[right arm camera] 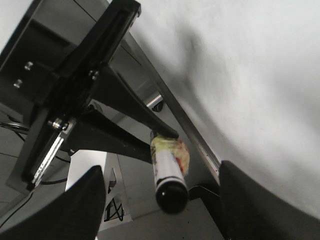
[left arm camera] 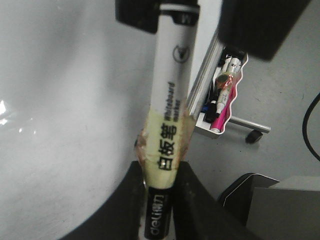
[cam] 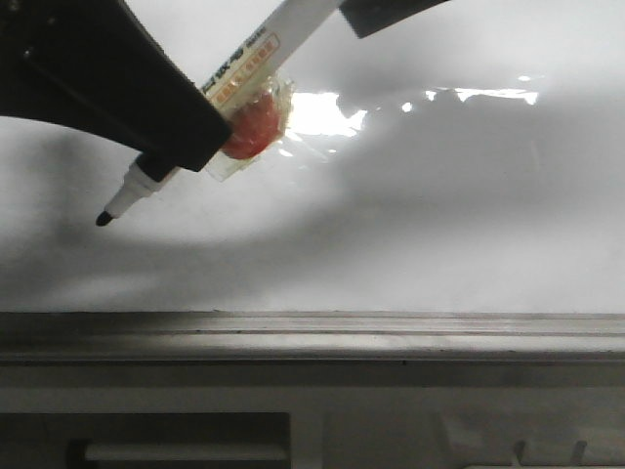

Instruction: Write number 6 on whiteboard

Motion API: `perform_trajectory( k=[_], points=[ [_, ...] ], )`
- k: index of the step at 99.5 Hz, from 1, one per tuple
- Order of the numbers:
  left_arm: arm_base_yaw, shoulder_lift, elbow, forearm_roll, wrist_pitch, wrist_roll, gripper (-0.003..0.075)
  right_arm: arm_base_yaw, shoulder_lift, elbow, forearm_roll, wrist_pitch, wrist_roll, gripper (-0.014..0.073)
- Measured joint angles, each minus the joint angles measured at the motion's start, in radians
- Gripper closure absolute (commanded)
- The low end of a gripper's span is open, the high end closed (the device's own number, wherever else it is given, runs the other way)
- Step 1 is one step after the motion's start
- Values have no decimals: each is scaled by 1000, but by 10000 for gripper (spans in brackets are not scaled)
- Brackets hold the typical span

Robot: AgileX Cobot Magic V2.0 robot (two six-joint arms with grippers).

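We've got the left gripper (left arm camera: pixel 159 200) clamped tight on a whiteboard marker (left arm camera: pixel 169 125), fingers (left arm camera: pixel 197 200) pinching the barrel right at a wrap of yellowish tape. In the left wrist view we can read "whiteboard marker" on the barrel, some Chinese characters under the tape and "deli" on the black band. The front view shows a small orange-printed label we can't read and a red blob under clear tape. The black tip (cam: pixel 104 219) sits just off or on the whiteboard (cam: pixel 439 215); we can't tell which. The board looks blank around it, so no number 6 visible yet. Lots of bare board toward the right edge; the grey ledge (cam: pixel 312 337) runs along below. The right gripper (right arm camera: pixel 160 200) is spread wide, holding nothing.
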Motion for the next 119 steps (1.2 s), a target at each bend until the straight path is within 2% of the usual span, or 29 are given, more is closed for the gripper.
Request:
perform_trajectory(
  k=[20,27,46,63,71,74,75,77,87,92,96,100,119],
  points=[
    [0,4,0,2,-1,-1,741,30,51,-4,-5,-11,8,160],
    [0,4,0,2,-1,-1,741,39,66,-7,-5,-14,8,190],
    [0,4,0,2,-2,-2,741,62,97,-8,-5,-25,5,382],
    [-2,4,0,2,-2,-2,739,74,99,-8,-10,-31,-15,649],
    [-2,6,0,4,-2,-2,734,74,99,-9,-10,-25,-22,659],
    [-2,6,0,4,-2,-2,713,74,99,-9,-10,-25,-22,658],
    [-2,6,0,4,2,4,523,74,99,-9,-10,-23,-25,658],
    [-2,6,0,4,2,6,505,74,99,-9,-8,-23,-26,658],
    [-2,6,0,4,8,12,216,74,99,-9,-8,-23,-28,657],
    [-2,-1,0,4,8,12,135,74,99,-9,-8,-27,-28,653],
    [-2,-16,0,4,4,12,108,74,99,-9,-8,-29,-28,645],
    [3,-34,0,0,4,12,114,74,94,-7,-8,-40,-31,645],
    [95,-175,0,-9,2,-20,202,74,-18,93,-8,-170,-46,645]
  ],
)
